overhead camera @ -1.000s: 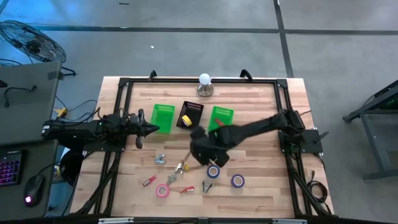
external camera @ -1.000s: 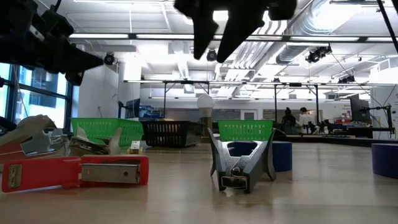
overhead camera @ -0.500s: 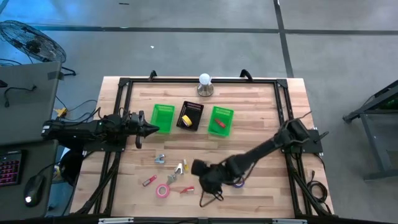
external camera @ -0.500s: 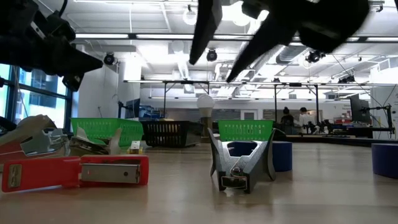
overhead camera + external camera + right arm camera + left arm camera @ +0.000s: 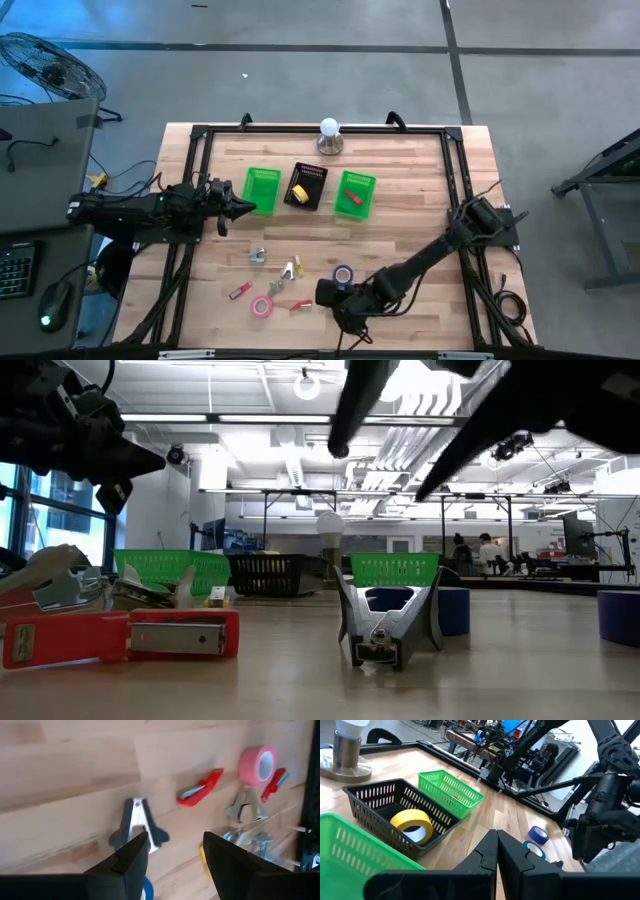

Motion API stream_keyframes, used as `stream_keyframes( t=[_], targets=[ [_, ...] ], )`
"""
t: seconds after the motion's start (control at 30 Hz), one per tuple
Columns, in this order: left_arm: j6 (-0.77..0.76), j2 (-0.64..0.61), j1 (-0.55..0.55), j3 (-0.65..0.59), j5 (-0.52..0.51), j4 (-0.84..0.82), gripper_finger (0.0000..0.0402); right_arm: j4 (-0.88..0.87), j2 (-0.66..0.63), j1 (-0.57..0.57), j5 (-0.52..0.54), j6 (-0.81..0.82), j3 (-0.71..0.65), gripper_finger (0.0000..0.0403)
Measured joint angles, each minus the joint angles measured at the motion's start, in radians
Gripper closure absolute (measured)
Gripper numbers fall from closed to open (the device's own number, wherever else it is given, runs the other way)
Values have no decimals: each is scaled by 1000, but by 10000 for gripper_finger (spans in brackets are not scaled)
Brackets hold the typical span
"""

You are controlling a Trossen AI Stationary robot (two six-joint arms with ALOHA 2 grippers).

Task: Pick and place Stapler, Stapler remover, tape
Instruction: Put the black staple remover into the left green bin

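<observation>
Approach to a staple remover — right gripper [image 5: 170, 855] above the table's [image 5: 420, 215] near edge, fingers apart.

The step in hand appears to be the pick of the dark staple remover [image 5: 139, 824]: it lies flat just ahead of the spread fingers, hinge end pointing away from them and its two legs splaying back toward them, long axis roughly in line with the wrist. The next move likely calls for a straight descent with the fingers closing across the legs. A red stapler [image 5: 200, 793] and the pink tape [image 5: 257, 764] lie beyond it; blue tape [image 5: 343, 274] sits near the arm, yellow tape [image 5: 412, 824] already in the black basket [image 5: 370, 800]. The left gripper [image 5: 496, 851] — fingers together — waits beside the green basket [image 5: 262, 188].
</observation>
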Motion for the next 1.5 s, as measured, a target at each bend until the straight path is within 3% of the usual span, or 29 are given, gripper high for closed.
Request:
stream_keyframes(
  t=[0.37,0.5,1.5],
  targets=[
    [-18,0,0,-1,-2,1,400,-145,144,-38,-33,115,238,222],
    [-10,0,0,-1,-2,0,400,-187,163,-36,-85,103,228,222],
    [66,0,0,-1,1,-6,400,-176,215,-59,-178,153,215,222]
  ],
)
